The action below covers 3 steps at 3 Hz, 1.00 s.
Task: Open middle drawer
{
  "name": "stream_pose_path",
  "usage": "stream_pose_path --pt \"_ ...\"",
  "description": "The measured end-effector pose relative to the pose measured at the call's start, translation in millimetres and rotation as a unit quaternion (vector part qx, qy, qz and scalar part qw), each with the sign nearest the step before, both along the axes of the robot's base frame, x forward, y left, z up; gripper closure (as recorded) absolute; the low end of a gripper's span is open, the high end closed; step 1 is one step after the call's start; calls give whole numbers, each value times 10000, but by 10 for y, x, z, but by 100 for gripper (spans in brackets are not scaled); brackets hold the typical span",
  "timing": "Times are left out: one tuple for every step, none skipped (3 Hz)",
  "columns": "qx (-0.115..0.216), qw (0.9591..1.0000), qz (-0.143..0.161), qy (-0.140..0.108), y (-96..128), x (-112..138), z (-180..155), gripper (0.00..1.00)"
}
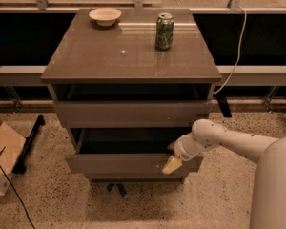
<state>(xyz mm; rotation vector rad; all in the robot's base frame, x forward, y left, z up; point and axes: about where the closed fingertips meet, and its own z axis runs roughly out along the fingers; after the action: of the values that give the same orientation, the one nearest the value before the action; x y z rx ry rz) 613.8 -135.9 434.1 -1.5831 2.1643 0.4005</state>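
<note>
The grey-brown cabinet [128,56] stands in the middle of the camera view. Its middle drawer [119,165] is pulled out toward me, with a dark open gap above its flat front panel. My gripper [172,164] sits at the right end of that panel's top edge, at the tip of my white arm [229,142], which reaches in from the right. The drawer front above [131,112] sits further back. The lowest drawer is mostly hidden under the pulled-out one.
A green can [164,31] and a white bowl [105,16] stand on the cabinet top. A cardboard box [2,156] and a black bar [28,142] lie on the speckled floor at left. A white cable [236,46] hangs at the right.
</note>
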Motion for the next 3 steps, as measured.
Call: stream_pose_path --pt "-128 9999 -19 2 -16 -56 -30 0" --pt "-362 9992 -96 134 -87 -132 -73 4" --pt "-494 9983 -82 303 -135 -206 -110 27"
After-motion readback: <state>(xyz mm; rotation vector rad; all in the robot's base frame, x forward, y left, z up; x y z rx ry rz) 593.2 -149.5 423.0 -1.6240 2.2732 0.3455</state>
